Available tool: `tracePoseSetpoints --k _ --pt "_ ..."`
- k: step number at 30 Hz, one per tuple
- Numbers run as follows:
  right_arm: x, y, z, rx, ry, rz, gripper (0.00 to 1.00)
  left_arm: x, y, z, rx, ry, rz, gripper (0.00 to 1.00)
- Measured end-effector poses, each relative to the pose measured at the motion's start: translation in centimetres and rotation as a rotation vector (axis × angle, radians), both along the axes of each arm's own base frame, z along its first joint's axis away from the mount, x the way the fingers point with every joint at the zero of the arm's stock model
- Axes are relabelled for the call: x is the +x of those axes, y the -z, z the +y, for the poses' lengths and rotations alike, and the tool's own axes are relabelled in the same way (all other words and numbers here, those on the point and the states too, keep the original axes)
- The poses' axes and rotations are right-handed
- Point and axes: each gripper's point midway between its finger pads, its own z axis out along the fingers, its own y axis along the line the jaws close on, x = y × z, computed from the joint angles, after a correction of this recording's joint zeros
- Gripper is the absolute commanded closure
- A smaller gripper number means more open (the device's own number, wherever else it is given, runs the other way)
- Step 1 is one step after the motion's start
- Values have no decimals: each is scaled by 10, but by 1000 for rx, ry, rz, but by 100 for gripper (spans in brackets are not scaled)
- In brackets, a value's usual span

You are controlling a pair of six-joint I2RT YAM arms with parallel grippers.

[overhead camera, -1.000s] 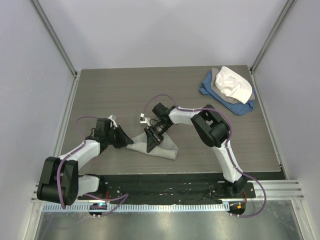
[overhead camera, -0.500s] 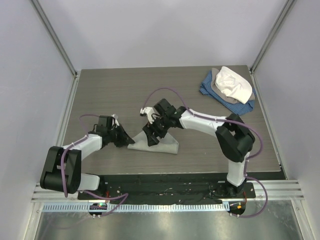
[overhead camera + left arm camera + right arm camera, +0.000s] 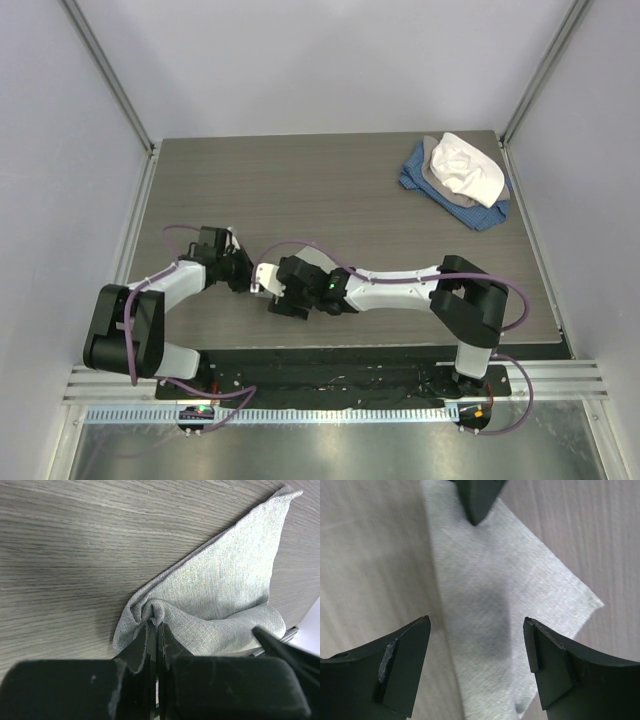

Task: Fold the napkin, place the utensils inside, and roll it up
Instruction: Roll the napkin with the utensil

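Observation:
The light grey napkin lies folded into a triangle on the wooden table. My left gripper is shut on a bunched pinch of cloth at the napkin's near corner. The right gripper hovers open just above the napkin, with nothing between its fingers. In the top view the left gripper and right gripper sit close together at the table's front left, and the right arm hides most of the napkin. A dark fingertip of the left gripper pokes into the right wrist view. The utensils are out of view.
A heap of blue, grey and white cloths lies at the back right corner. The right arm stretches low across the front of the table. A black base rail runs along the near edge. Enclosure walls stand on three sides.
The right gripper let go, opened wide and rose slightly and turned sharply over the napkin. The left gripper closed on the napkin's corner and shifted slightly right.

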Motion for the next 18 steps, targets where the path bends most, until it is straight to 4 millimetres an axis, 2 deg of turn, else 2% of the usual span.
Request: tracePoseSetpoints --k 5,10,13,15,17,18 --pt "13 7 -5 -45 19 -62 21 0 0 0 0 3 8 100" --pt "13 20 -7 -76 5 -54 25 0 0 0 1 3 14 100" --pt "11 25 -7 -84 -4 -36 33 1 0 -1 1 4 20 100" --pt "12 27 -8 -80 -2 -19 42 1 0 -1 1 6 23 99" --pt "12 31 -7 -75 -2 19 48 1 1 -1 0 8 26 92" --pt "14 32 -6 -69 1 39 51 1 0 -1 0 9 26 78"
